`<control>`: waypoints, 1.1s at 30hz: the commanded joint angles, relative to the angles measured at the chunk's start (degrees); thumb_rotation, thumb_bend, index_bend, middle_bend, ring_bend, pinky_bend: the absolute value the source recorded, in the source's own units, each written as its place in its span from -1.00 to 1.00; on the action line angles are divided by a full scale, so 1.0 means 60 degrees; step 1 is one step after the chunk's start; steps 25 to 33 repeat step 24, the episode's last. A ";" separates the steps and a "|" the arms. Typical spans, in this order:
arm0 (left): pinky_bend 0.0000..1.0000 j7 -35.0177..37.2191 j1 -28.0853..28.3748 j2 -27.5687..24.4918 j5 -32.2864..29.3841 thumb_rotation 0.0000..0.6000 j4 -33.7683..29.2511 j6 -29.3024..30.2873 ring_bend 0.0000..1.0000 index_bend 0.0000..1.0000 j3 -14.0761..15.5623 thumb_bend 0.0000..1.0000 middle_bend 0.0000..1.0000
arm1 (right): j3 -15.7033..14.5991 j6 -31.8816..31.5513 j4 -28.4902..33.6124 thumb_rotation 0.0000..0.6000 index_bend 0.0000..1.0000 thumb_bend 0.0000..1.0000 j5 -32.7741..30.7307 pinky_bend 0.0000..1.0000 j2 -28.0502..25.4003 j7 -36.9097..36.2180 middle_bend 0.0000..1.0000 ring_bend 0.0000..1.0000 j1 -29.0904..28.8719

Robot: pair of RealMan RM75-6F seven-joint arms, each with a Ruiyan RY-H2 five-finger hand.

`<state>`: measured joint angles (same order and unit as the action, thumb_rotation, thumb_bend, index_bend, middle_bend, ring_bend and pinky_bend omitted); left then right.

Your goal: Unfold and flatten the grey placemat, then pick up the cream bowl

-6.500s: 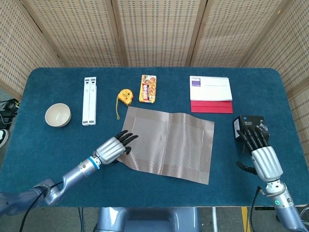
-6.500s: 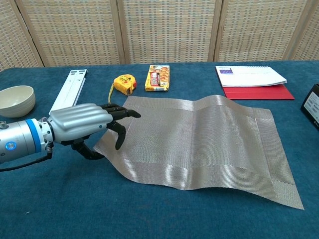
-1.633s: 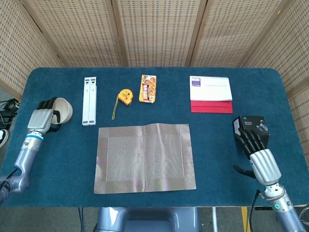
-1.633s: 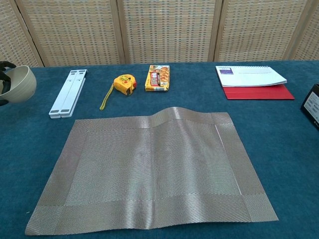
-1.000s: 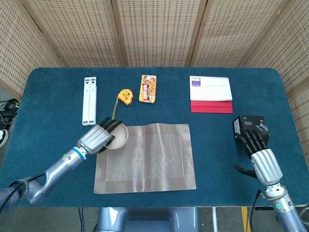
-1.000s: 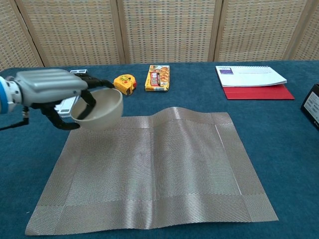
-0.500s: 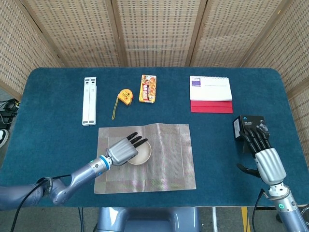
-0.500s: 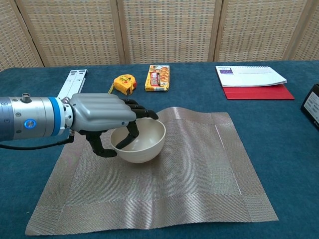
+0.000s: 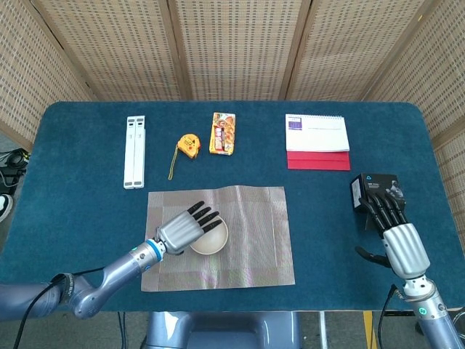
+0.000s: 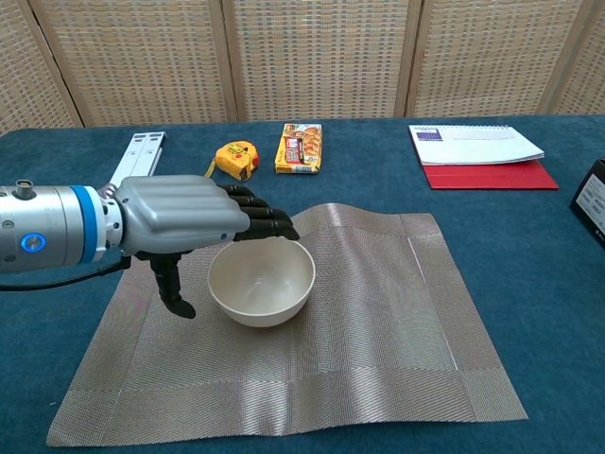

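Table (image 9: 73, 218) covered in dark teal cloth, rounded corners; woven cane screen panels (image 9: 232, 43) in wooden frames stand behind it on all far sides. Grey placemat (image 9: 254, 233) lies spread flat at the near centre, one low ripple along its far edge, seen best in the chest view (image 10: 378, 284). Cream bowl (image 9: 209, 238) sits upright on the mat's left half, resting on the weave; chest view shows its inside (image 10: 262, 281) bare, nothing in it. Left hand (image 9: 180, 230) hovers over the bowl's left rim, fingers extended and apart, dark fingertips (image 10: 269, 223) reaching over the rim's far-left edge; thumb points down beside the bowl, not touching it, and nothing is held. In the chest view the left fingers overlap the bowl's far rim. Right hand (image 9: 396, 236) is at the table's right edge, fingers straight and held in the air above a small black box (image 9: 372, 189); holds nothing. Along the far side, left to right: white folding stand (image 9: 134, 151), yellow tape measure (image 9: 188, 146), orange snack packet (image 9: 223, 133), white spiral notepad (image 9: 316, 133) lying on a red folder (image 9: 318, 161). All off the mat.
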<state>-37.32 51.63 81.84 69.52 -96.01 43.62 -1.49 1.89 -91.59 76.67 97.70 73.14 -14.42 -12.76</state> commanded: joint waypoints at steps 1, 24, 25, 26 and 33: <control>-1.00 0.0754 -0.0258 -0.0605 0.0588 1.00 -0.0459 0.0515 -1.00 -1.00 -0.0060 -0.95 -1.00 | -0.0017 -0.0015 0.0044 1.00 -0.84 -1.00 0.0037 -1.00 -0.0022 0.0007 -1.00 -1.00 0.0004; -1.00 0.3001 -0.5583 -0.2368 0.0519 1.00 -0.1267 0.7289 -1.00 -1.00 0.0459 -0.95 -1.00 | 0.0652 0.1515 0.1071 1.00 -0.86 -1.00 -0.2473 -1.00 -0.0369 0.2993 -1.00 -1.00 0.0225; -1.00 0.3001 -0.5583 -0.2368 0.0519 1.00 -0.1267 0.7289 -1.00 -1.00 0.0459 -0.95 -1.00 | 0.0652 0.1515 0.1071 1.00 -0.86 -1.00 -0.2473 -1.00 -0.0369 0.2993 -1.00 -1.00 0.0225; -1.00 0.3001 -0.5583 -0.2368 0.0519 1.00 -0.1267 0.7289 -1.00 -1.00 0.0459 -0.95 -1.00 | 0.0652 0.1515 0.1071 1.00 -0.86 -1.00 -0.2473 -1.00 -0.0369 0.2993 -1.00 -1.00 0.0225; -1.00 0.3001 -0.5583 -0.2368 0.0519 1.00 -0.1267 0.7289 -1.00 -1.00 0.0459 -0.95 -1.00 | 0.0652 0.1515 0.1071 1.00 -0.86 -1.00 -0.2473 -1.00 -0.0369 0.2993 -1.00 -1.00 0.0225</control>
